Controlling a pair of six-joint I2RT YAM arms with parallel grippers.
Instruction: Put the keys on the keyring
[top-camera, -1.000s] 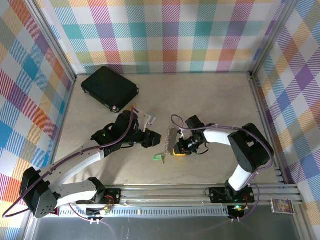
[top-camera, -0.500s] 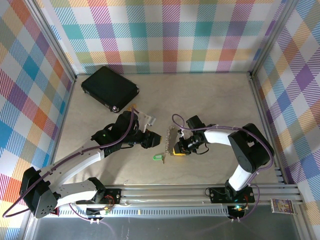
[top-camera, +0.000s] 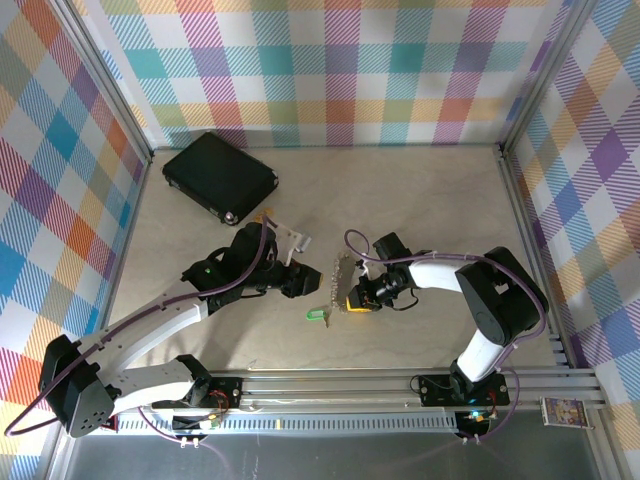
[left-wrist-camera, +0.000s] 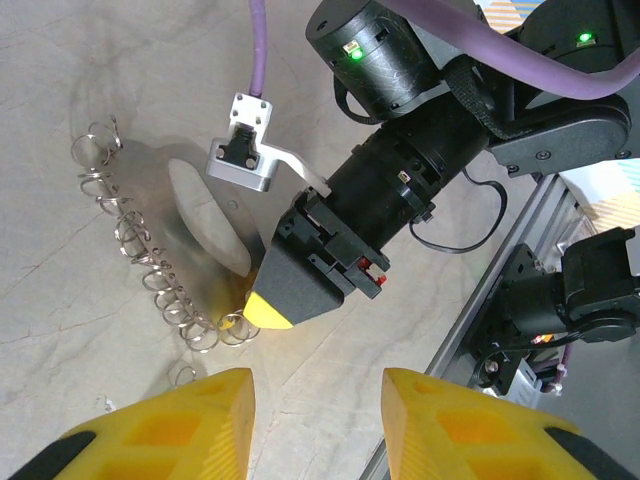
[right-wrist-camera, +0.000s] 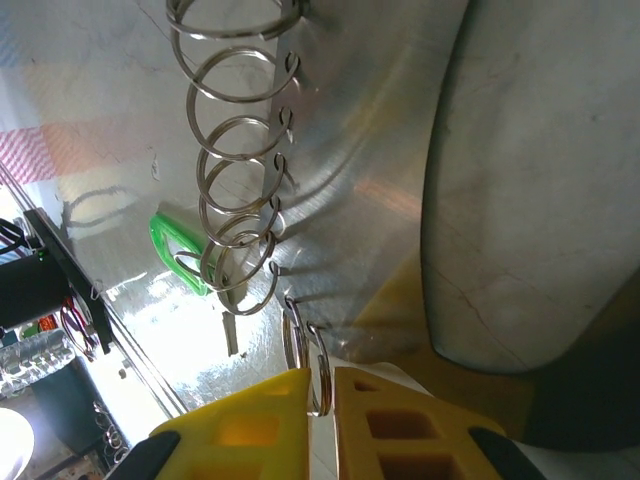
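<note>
walls (top-camera: 330, 70): plaid | case (top-camera: 220, 178): black | key tag (top-camera: 316, 316): green | keyring (right-wrist-camera: 240, 240): silver | claw pads (left-wrist-camera: 170, 420): yellow

Black case (top-camera: 220, 177) at the far-left corner of the beige table (top-camera: 430, 200)

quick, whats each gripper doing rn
left gripper: open, holding nothing
right gripper: slightly open around a keyring

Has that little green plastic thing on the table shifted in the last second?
No. The small green plastic tag lies at the same spot relative to the black rectangular case.
</note>
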